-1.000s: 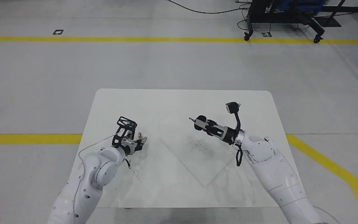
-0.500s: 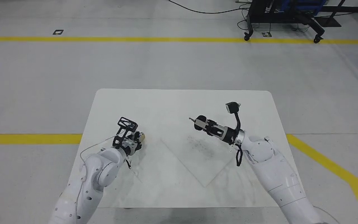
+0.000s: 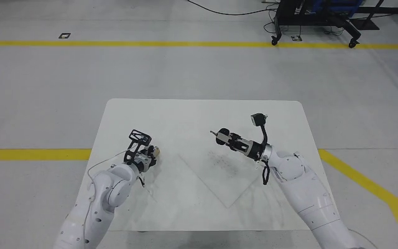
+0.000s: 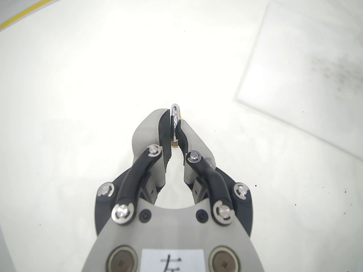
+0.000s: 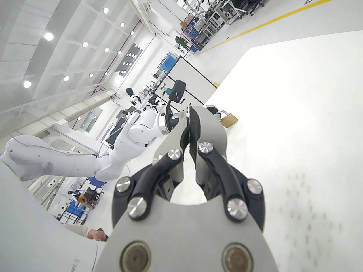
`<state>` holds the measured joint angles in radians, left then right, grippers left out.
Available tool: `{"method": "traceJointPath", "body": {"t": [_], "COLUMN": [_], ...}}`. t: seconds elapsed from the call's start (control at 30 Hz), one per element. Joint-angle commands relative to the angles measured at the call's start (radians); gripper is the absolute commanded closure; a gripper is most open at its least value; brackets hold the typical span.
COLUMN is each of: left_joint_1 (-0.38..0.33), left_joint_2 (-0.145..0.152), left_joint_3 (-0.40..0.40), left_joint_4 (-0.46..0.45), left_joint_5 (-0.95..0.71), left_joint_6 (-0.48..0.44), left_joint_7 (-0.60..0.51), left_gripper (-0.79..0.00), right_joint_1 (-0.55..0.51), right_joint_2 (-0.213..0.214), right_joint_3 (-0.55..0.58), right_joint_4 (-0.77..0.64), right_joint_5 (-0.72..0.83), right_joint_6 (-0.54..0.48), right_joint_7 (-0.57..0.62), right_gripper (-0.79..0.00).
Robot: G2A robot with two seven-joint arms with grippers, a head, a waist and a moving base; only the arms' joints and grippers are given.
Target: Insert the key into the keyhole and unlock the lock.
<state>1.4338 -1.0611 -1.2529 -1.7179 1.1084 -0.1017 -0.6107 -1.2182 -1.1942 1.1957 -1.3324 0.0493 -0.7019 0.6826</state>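
Note:
A small brass padlock (image 4: 175,114) with a silver shackle sits between the pads of my left gripper (image 4: 175,121), which is shut on it just above the white table. From above, that gripper (image 3: 151,154) is at the table's left side, the padlock (image 3: 156,150) at its tip. My right gripper (image 3: 219,135) hangs over the table's middle, pointing left, shut on the key (image 3: 213,132), whose tip sticks out. In the right wrist view, the right gripper (image 5: 189,114) has its pads pressed together, with the padlock (image 5: 229,120) farther off beyond it.
A clear plastic sheet (image 3: 217,177) lies flat on the white table (image 3: 186,115) between the two arms; its corner (image 4: 306,72) is to the side of the left gripper. A dark wheeled cart (image 3: 317,18) stands on the floor far behind.
The left gripper's fingers, spread around the padlock a second ago, have shut on it and drawn back a little. The right arm has kept still.

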Motion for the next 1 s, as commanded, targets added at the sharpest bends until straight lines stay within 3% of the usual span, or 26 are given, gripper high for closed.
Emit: {"method": "traceJointPath", "body": {"t": [0.0, 0.37, 0.5, 0.6, 0.83, 0.87, 0.93, 0.97], "left_joint_1": [0.0, 0.0, -0.007, -0.01, -0.026, -0.028, -0.032, -0.032], "left_joint_2": [-0.001, -0.006, -0.009, -0.01, -0.014, -0.015, -0.017, -0.017], "left_joint_3": [0.001, 0.003, 0.007, 0.007, 0.02, 0.021, 0.022, 0.022], "left_joint_4": [0.0, 0.004, 0.011, 0.016, 0.029, 0.032, 0.036, 0.039], "left_joint_5": [0.002, 0.002, 0.007, 0.005, 0.031, 0.032, 0.03, 0.029], "left_joint_6": [0.003, 0.006, 0.006, 0.003, 0.0, 0.0, -0.002, -0.004], "left_joint_7": [-0.001, 0.004, 0.004, 0.004, 0.019, 0.021, 0.024, 0.024], "left_gripper": [0.0, -0.197, -0.212, -0.166, -0.175, -0.151, 0.0, 0.0], "right_joint_1": [0.0, 0.0, 0.0, 0.0, 0.0, 0.0, 0.0, 0.0], "right_joint_2": [0.0, 0.0, 0.0, 0.0, 0.0, 0.0, 0.0, 0.0], "right_joint_3": [0.0, 0.0, 0.0, 0.0, 0.0, 0.0, 0.0, 0.0], "right_joint_4": [0.0, 0.0, 0.0, 0.0, 0.0, 0.0, 0.0, 0.0], "right_joint_5": [0.0, 0.0, 0.0, 0.0, 0.0, 0.0, 0.0, 0.0], "right_joint_6": [0.0, 0.0, 0.0, 0.0, 0.0, 0.0, 0.0, 0.0], "right_joint_7": [0.0, 0.0, 0.0, 0.0, 0.0, 0.0, 0.0, 0.0], "right_gripper": [0.0, 0.0, 0.0, 0.0, 0.0, 0.0, 0.0, 0.0]}}
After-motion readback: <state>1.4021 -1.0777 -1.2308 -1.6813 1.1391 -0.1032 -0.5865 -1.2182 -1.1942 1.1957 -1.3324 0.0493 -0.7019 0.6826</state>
